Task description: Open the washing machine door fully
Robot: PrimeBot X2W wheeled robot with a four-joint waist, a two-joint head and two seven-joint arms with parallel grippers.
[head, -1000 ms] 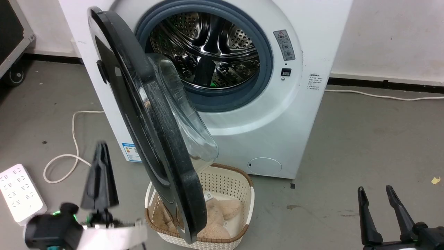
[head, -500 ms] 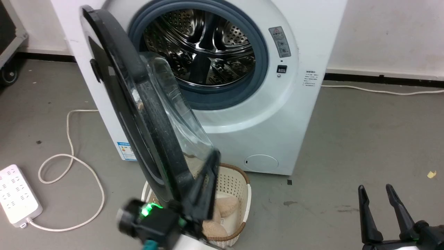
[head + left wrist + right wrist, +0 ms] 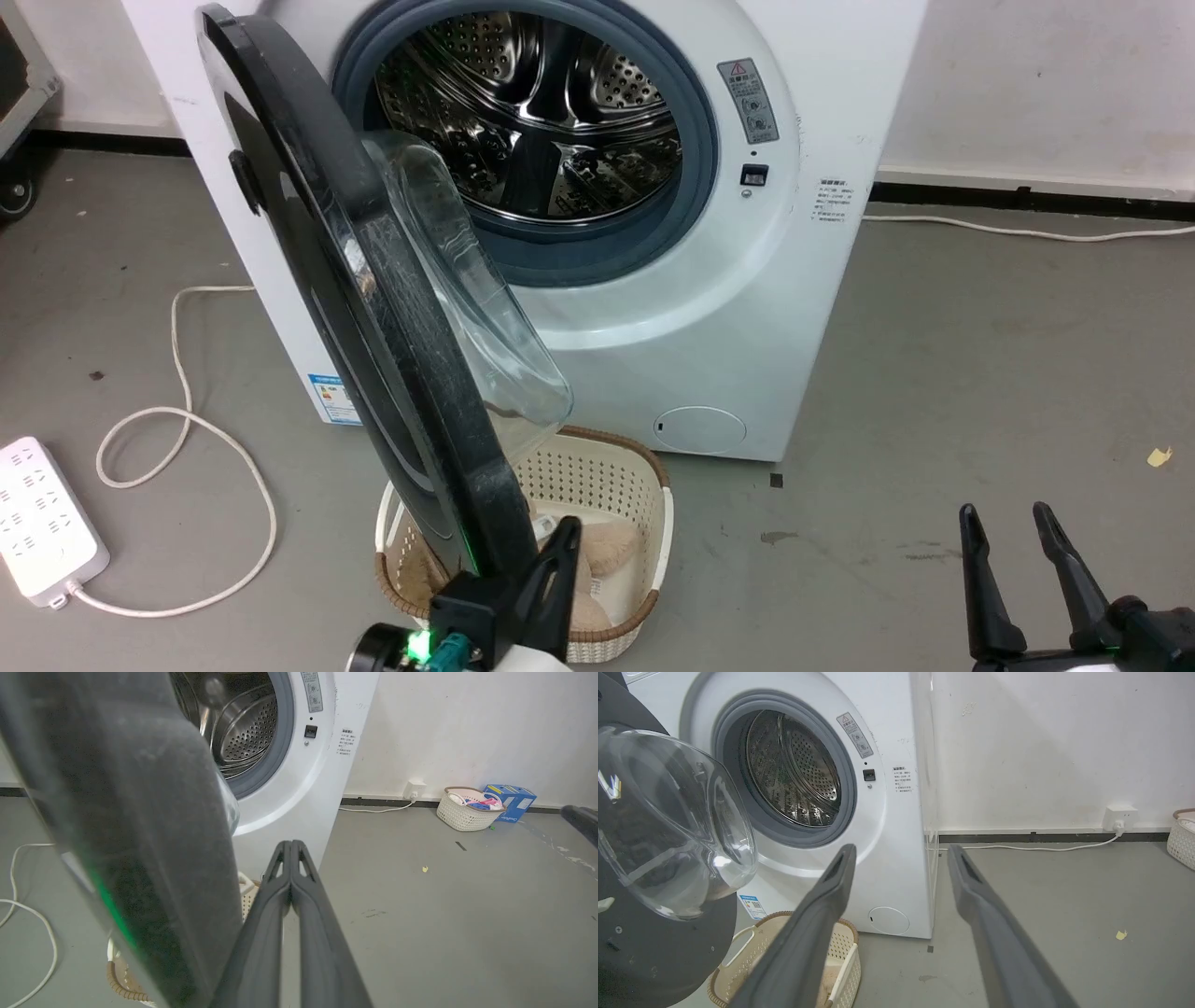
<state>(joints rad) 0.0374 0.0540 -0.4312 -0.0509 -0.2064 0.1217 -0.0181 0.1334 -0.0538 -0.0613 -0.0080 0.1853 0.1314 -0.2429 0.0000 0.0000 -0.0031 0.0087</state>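
While the cream perforated basket (image 3: pixel 607 476) is holding beige fluff (image 3: pixel 616 546) beneath the half-open glossy black round door (image 3: pixel 373 271), my left gripper (image 3: pixel 568 527), pinched closed and empty, is sitting beside its lower edge, newly crossed over; right gripper (image 3: pixel 1004 511) gaping

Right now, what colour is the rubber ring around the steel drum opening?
The rubber ring is grey, best in head view.

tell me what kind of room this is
Likely a laundry corner, maybe a test room: a white washing machine on bare grey floor, a basket before it, a power strip beside.
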